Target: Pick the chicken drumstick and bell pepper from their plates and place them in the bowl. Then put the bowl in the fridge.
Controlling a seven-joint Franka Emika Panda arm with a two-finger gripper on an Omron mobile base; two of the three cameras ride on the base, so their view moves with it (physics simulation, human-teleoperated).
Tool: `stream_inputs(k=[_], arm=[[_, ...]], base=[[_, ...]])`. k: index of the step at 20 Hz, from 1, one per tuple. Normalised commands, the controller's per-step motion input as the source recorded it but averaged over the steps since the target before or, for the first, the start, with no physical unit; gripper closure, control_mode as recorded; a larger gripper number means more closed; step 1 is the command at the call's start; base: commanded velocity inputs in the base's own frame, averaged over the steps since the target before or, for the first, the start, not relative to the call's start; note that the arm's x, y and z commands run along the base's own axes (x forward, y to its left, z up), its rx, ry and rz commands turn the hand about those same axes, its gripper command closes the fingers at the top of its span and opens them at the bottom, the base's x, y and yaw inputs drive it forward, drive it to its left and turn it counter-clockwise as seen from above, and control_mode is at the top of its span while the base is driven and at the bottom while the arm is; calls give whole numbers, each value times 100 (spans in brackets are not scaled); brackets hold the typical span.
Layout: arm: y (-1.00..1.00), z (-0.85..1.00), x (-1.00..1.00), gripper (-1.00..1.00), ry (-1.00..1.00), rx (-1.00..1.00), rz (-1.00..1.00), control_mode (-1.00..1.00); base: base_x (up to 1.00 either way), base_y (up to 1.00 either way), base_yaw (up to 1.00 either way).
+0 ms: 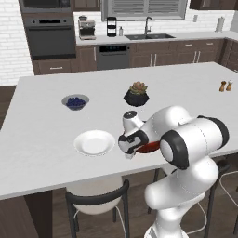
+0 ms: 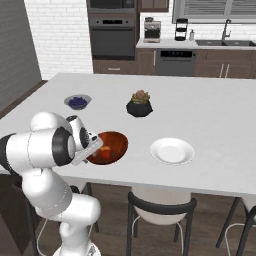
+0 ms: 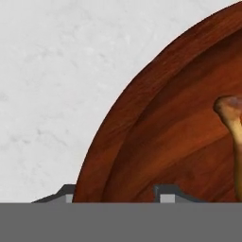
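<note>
Hand view: pincer [image 3: 116,196] straddles bowl [image 3: 156,142] rim, fingers each side, closing; firm grip not confirmed. Drumstick [image 3: 231,137] inside bowl, on worktop [image 3: 52,85]. Step: bowl pickup. Next: secure rim, lift level, carry to fridge.

We see a kitchen with a white brick wall [image 1: 11,51] and a window with blinds [image 1: 146,8] above the sink [image 1: 149,36]. Dark wood cabinets [image 1: 186,52] line the back — a dark wall oven [image 1: 50,35] stands left. A pale island counter [image 1: 42,139] fills the middle, black-framed stools [image 1: 97,202] tucked beneath, over dark wood floor [image 1: 135,218].
</note>
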Motion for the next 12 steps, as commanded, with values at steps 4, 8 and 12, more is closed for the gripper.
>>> stream_inputs(k=[4, 8, 12], arm=[[-5, 18, -12, 100, -1, 0, 1, -100], [-17, 49, -32, 100, 0, 1, 12, -100], [0, 89, -91, 100, -5, 0, 28, -100]], base=[[0, 0, 0], [0, 0, 0], [0, 0, 0]])
